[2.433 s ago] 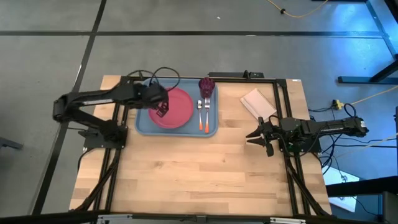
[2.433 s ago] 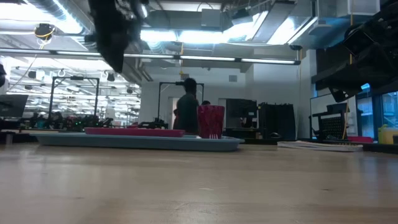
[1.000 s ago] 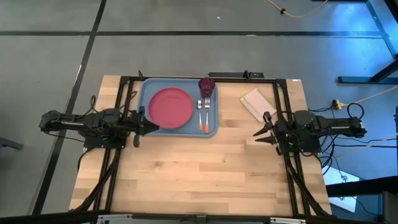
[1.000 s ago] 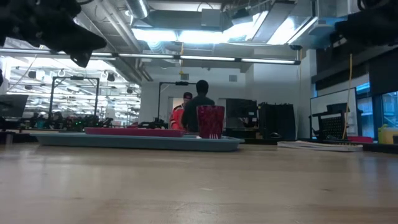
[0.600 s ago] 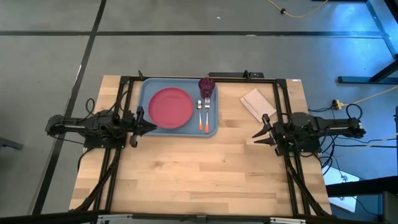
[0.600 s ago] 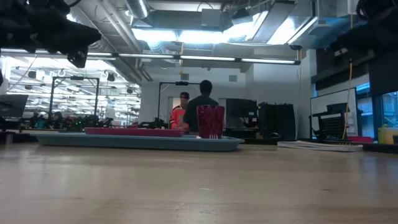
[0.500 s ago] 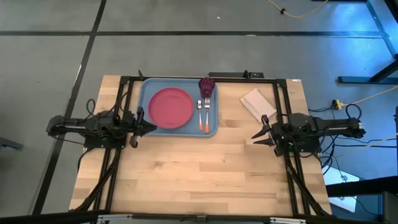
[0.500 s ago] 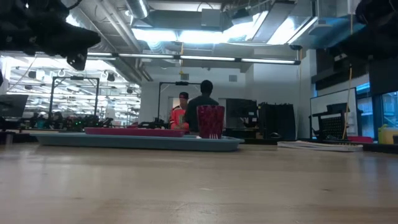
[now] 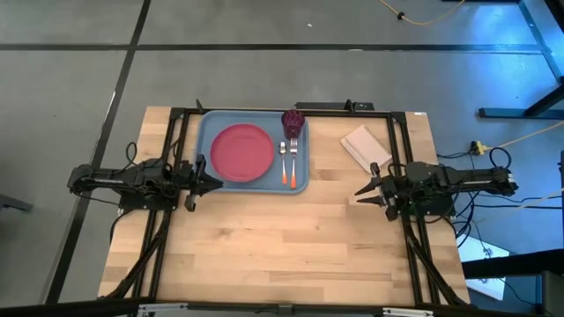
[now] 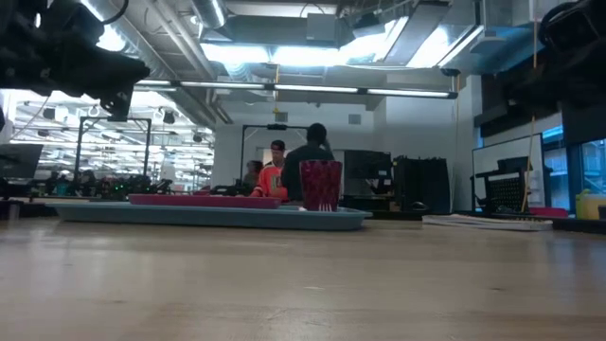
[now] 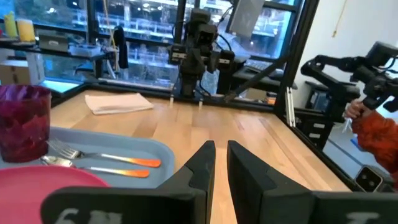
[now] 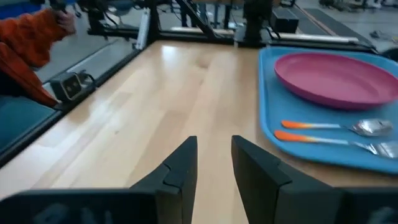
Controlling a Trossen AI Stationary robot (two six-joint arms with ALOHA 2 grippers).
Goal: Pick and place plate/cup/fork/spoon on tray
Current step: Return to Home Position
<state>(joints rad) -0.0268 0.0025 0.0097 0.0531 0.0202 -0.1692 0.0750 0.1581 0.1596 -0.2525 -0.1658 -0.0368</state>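
Observation:
The light-blue tray [image 9: 204, 173] lies at the table's far middle. On it rest the pinkish-red plate [image 9: 241, 152], the maroon cup [image 9: 293, 121] upright at its far right corner, and the spoon [image 9: 284, 164] and fork [image 9: 293, 162] side by side, orange handles toward the near edge. My left gripper [image 9: 218, 181] hovers just off the tray's near left corner, fingers almost together and empty [image 11: 221, 149]. My right gripper [image 9: 359, 194] hovers to the right of the tray, narrowly open and empty [image 12: 214, 142].
A pale folded napkin [image 9: 363, 145] lies on the table right of the tray, just beyond my right gripper. Black frame rails run along both table sides. The table's near half is bare wood [image 9: 282, 246]. People show in the room behind [image 10: 308, 166].
My left gripper has pulled back from above the plate toward the table's left edge, settling level beside the tray. My right gripper has risen slightly. The dishes on the tray have stayed put.

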